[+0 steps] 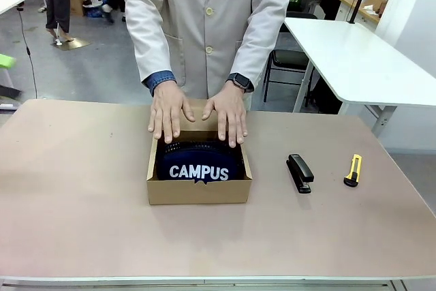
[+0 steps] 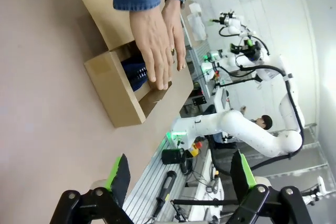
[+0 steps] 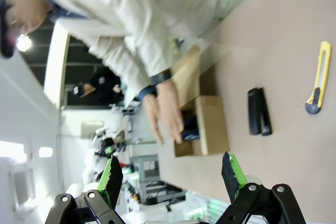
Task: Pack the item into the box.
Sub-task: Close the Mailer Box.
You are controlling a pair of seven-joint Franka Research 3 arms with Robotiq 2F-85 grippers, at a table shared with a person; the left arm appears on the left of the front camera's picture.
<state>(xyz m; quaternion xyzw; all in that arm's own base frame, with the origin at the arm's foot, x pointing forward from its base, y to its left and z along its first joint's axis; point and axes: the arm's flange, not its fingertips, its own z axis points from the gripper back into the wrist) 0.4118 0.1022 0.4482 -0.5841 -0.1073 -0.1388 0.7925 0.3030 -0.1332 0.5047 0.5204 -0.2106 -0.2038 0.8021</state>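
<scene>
The desk point(image 1: 82, 223) is viewed from above its near edge, on the robot's side, facing the person point(image 1: 204, 25) across it. Both wrist views are rolled sideways and taken from well back; the box point(image 1: 197, 192) is shared by all three.

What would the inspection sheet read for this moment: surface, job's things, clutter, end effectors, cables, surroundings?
Surface: tan table, flat.
Job's things: navy CAMPUS pouch lies inside the open box; the person's one hand and other hand press on its far part.
Clutter: black stapler and yellow utility knife on the table, to the box's right, apart from it.
End effectors: left end effector open, holding nothing; right end effector the same.
Cables: nothing seen on the table; thin black cable in the far background.
Surroundings: white table behind, far right.
</scene>
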